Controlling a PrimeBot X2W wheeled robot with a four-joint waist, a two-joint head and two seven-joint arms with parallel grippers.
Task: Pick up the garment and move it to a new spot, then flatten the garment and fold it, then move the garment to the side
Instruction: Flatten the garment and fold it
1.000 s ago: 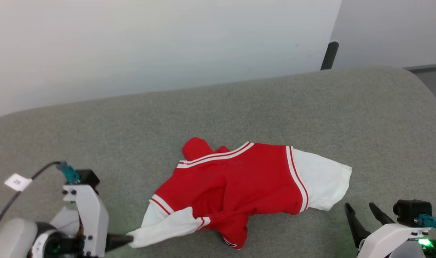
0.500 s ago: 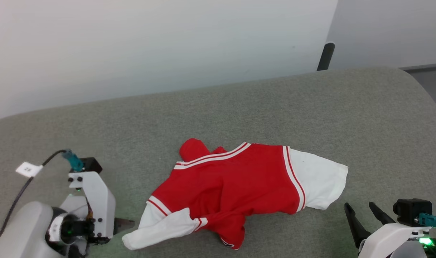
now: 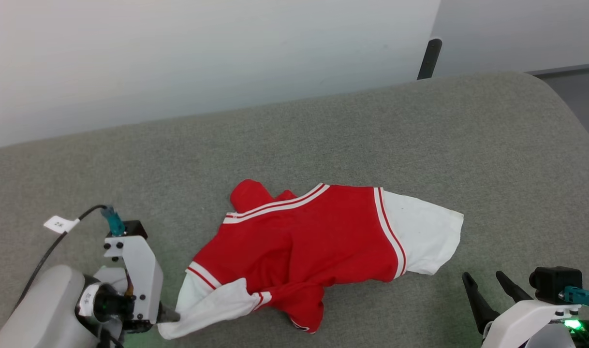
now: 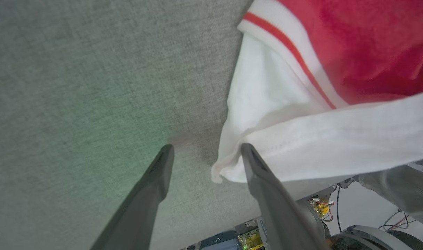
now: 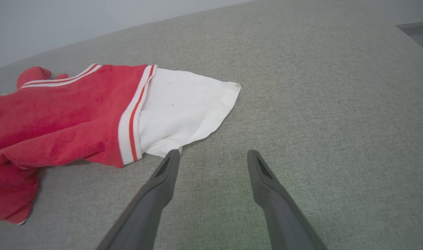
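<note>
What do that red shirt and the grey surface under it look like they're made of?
Red shirt: soft knit cloth, probably cotton jersey, matte; it crumples and folds limply. Grey surface: looks like woven upholstery fabric, matte, with a fine visible weave.

Left arm: rounded pale grey forearm shell (image 3: 38,309), then a flat white bracket plate (image 3: 142,275) with small dark screw heads. Black camera block (image 3: 132,228) sits on top of the plate. A teal plug (image 3: 113,222) feeds a thin black cable (image 3: 52,249) that carries a white paper tag (image 3: 60,224); the print looks like "2K". Green glow at the dark lens ring (image 3: 103,305).

The left pincer (image 4: 207,147) has two long dark grey matte fingers, tapering to blunt tips. The right pincer (image 5: 213,152) has the same fingers.

Right wrist: white moulded housing (image 3: 526,316), black camera cube (image 3: 555,285), teal connector (image 3: 581,296), bright green LED (image 3: 572,325).
</note>
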